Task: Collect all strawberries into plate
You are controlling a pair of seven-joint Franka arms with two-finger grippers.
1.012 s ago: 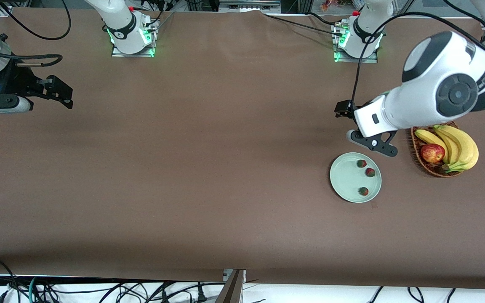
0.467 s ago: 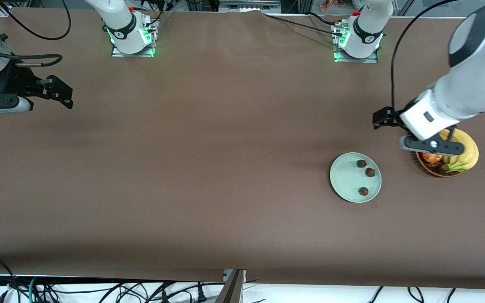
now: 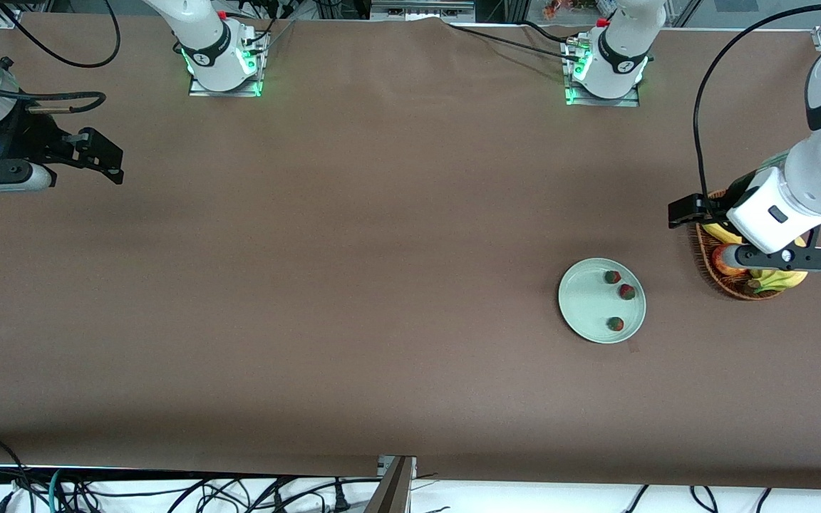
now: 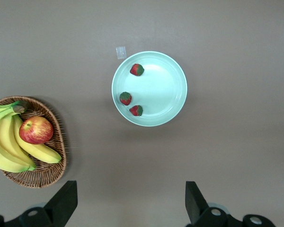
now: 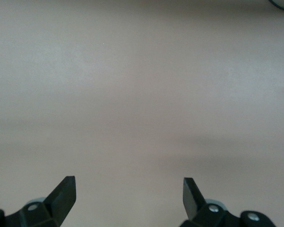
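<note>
All three strawberries [image 3: 612, 276] are sat in the plate [image 3: 581, 299], around its 3 o'clock rim. Left pincer [image 4: 131, 201] is held wide open and empty over the basket [image 3: 703, 242]; right pincer [image 5: 128, 195], parked, likewise.

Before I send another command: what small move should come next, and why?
Probably none beyond parking the left gripper, which hangs open and empty over the wicker basket. All three strawberries already lie in the plate; the right gripper waits open.

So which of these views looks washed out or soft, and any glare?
Right wrist view: pale, washed-out tabletop, soft. Left wrist view: crisp, with a faint sheen on the pale mint-green round plate. Front view: even light, green glow at both arm bases.
</note>
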